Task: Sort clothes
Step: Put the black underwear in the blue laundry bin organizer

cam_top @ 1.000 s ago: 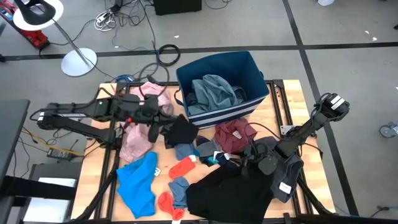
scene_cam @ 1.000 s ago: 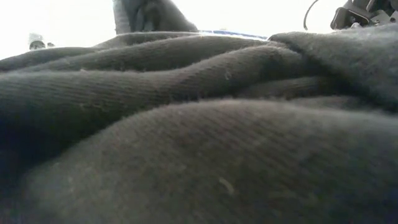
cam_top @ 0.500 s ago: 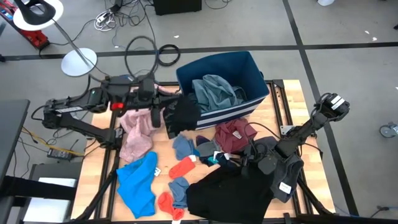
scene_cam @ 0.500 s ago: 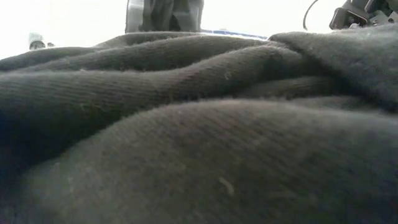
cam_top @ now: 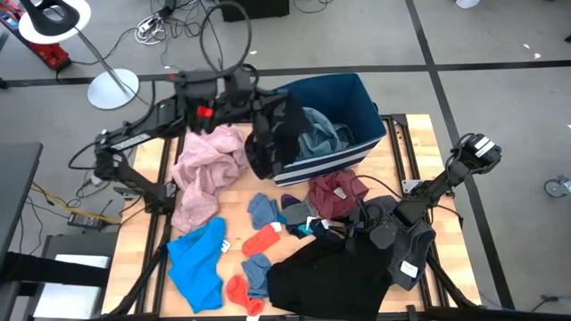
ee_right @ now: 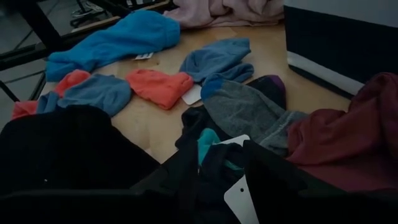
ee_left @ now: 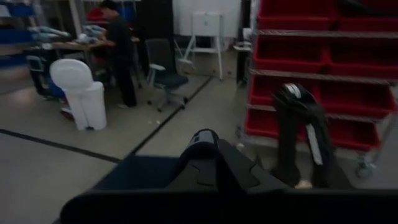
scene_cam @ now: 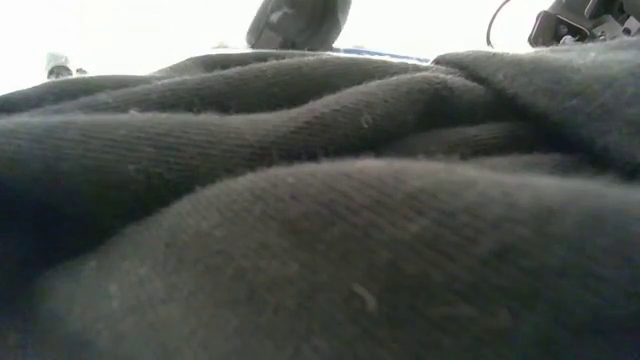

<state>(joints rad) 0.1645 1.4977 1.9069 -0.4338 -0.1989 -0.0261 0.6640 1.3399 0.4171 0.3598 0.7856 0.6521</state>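
Seen from above, the left gripper [cam_top: 259, 105] is raised over the near rim of a navy fabric bin [cam_top: 357, 94] with white stripes. It is closed tight on a black garment [cam_top: 272, 138], which hangs straight down below it, half draped against the bin's front wall and outer corner. Inside the bin, just beyond the gripper, lies a grey-blue garment [cam_top: 312, 129].

The step in hand looks like dropping the black piece into the bin. To do it well, the gripper should travel farther over the bin's opening, high enough that the hanging tail clears the rim, and let go only once the whole cloth is above the inside. Released here, the garment would likely slide down outside the wall.

Below and behind the left gripper, a pink garment [cam_top: 205, 174] sprawls on the wooden tabletop [cam_top: 393, 165]. Farther off lie a bright blue garment [cam_top: 198, 263], red and blue socks [cam_top: 261, 239], and a maroon garment [cam_top: 335, 192].

The right gripper [cam_top: 379, 234] rests low, well apart from the left one, on a pile of dark grey and black clothes [cam_top: 326, 276]. Its wrist view shows its fingers partly open among dark cloth with a white tag [ee_right: 239, 196]; whether it grips anything cannot be told.
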